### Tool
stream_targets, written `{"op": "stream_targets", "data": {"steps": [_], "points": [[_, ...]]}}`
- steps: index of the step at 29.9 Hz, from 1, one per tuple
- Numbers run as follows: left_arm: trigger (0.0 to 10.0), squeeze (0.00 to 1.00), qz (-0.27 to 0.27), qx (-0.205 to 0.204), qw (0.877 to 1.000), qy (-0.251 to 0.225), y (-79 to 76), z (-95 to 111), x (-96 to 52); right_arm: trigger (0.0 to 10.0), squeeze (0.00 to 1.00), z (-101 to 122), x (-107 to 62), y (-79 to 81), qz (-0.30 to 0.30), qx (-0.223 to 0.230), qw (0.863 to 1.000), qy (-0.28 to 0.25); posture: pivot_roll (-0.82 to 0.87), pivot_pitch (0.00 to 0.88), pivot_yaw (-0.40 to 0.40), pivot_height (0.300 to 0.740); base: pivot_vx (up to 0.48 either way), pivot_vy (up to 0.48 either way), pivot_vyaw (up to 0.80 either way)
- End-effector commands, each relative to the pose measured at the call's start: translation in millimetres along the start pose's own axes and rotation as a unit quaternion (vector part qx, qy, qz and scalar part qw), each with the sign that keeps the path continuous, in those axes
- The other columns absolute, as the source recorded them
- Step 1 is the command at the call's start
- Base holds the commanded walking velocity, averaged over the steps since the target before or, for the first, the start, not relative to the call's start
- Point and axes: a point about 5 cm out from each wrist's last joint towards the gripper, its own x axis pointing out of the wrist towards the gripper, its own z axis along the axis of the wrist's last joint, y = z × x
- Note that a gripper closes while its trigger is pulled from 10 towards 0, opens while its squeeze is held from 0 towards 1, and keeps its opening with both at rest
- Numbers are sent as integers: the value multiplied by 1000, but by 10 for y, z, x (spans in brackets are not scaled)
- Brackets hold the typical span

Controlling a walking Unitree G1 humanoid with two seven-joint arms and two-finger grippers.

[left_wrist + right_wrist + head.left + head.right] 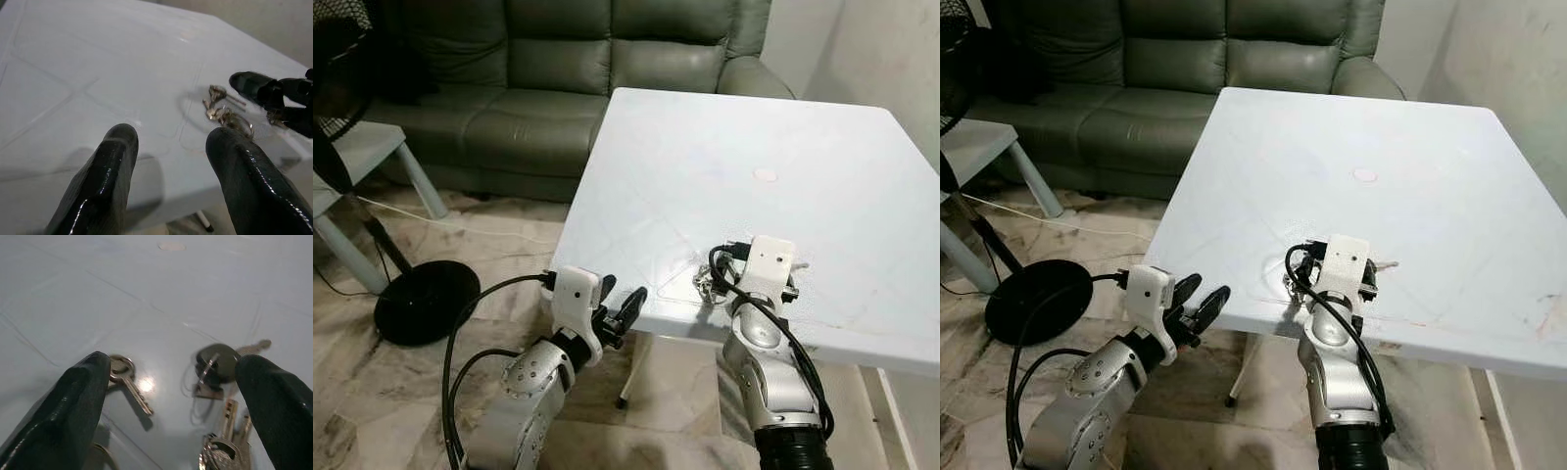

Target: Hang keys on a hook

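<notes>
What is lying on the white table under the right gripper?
On the white plastic table, between the open fingers of the right gripper, lies a bunch of silver metal keys, one with a round black head. The gripper's fingers cover part of the bunch.

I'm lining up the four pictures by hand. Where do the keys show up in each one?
Left eye view: keys near the table's front edge, beside the right gripper.
Right eye view: same spot.
Left wrist view: right of centre.
Right wrist view: spread between the open fingers.
Shared landmark: the round mark on the tabletop.
</notes>
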Motion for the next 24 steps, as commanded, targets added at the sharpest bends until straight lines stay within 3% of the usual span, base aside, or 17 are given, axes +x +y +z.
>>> {"op": "stream_targets", "data": {"steps": [1, 5, 6, 8, 10, 11, 12, 13, 14, 15, 19, 20, 21, 22, 23, 24], "points": [[10000, 0, 2, -1, 1000, 1, -3, 14, -37, 10000, 0, -6, 7, -3, -8, 1, 1000, 0, 59, 168, -24, 740, 0, 0, 0], [10000, 0, 6, -1, 1000, 3, -11, 14, -52, 10000, 0, -37, 35, -22, -30, -2, 999, 16, 65, 174, -27, 740, 0, 0, 0], [10000, 0, 7, -2, 1000, 3, -12, 12, -54, 8275, 0, -50, 40, -21, -31, 4, 999, 23, 66, 175, -28, 740, 0, 0, 0], [10000, 0, 8, -2, 1000, 3, -13, 11, -55, 8039, 0, -55, 42, -19, -31, 7, 999, 25, 66, 175, -28, 740, 0, 0, 0], [10000, 0, 9, -2, 1000, 4, -17, 11, -59, 5137, 0, -51, 48, -13, -34, 15, 999, 22, 70, 177, -30, 740, 0, 0, 0], [10000, 0, 9, -2, 1000, 4, -17, 11, -59, 5137, 0, -51, 48, -13, -34, 15, 999, 22, 70, 177, -30, 740, 0, 0, 0], [10000, 0, 10, -2, 1000, 5, -16, 11, -60, 3490, 0, -43, 47, -7, -35, 19, 999, 17, 71, 177, -30, 740, 0, 0, 0], [10000, 0, 12, -2, 1000, 5, -17, 12, -64, 3059, 0, -37, 46, 14, -30, 25, 999, 12, 75, 178, -32, 740, 0, 0, 0], [10000, 0, 12, -2, 1000, 5, -14, 13, -65, 7961, 0, -39, 48, 28, -28, 26, 999, 15, 75, 178, -32, 740, 0, 0, 0], [10000, 0, 13, -2, 1000, 5, -12, 13, -68, 10000, 0, -45, 53, 42, -26, 25, 999, 19, 76, 179, -32, 740, 0, 0, 0], [10000, 0, 16, -2, 1000, 7, -14, 13, -77, 10000, 0, -31, 68, 67, -31, 27, 999, 14, 79, 180, -33, 740, 0, 0, 0], [10000, 0, 17, -3, 1000, 8, -17, 12, -78, 6196, 0, -14, 77, 73, -36, 27, 999, 9, 79, 182, -33, 740, 0, 0, 0], [10000, 0, 18, -3, 1000, 8, -17, 12, -78, 6196, 0, -11, 83, 76, -37, 26, 999, 10, 79, 182, -33, 740, 0, 0, 0], [10000, 0, 18, -3, 1000, 8, -17, 13, -79, 1176, 0, -6, 91, 74, -40, 23, 999, 8, 80, 181, -33, 740, 0, 0, 0], [10000, 0, 18, -3, 1000, 8, -18, 14, -78, 1176, 0, -2, 96, 70, -43, 19, 999, 5, 80, 181, -33, 740, 0, 0, 0], [10000, 0, 19, -2, 1000, 8, -18, 14, -78, 0, 0, 0, 103, 61, -49, 22, 999, 5, 80, 181, -33, 740, 0, 0, 0]]}}
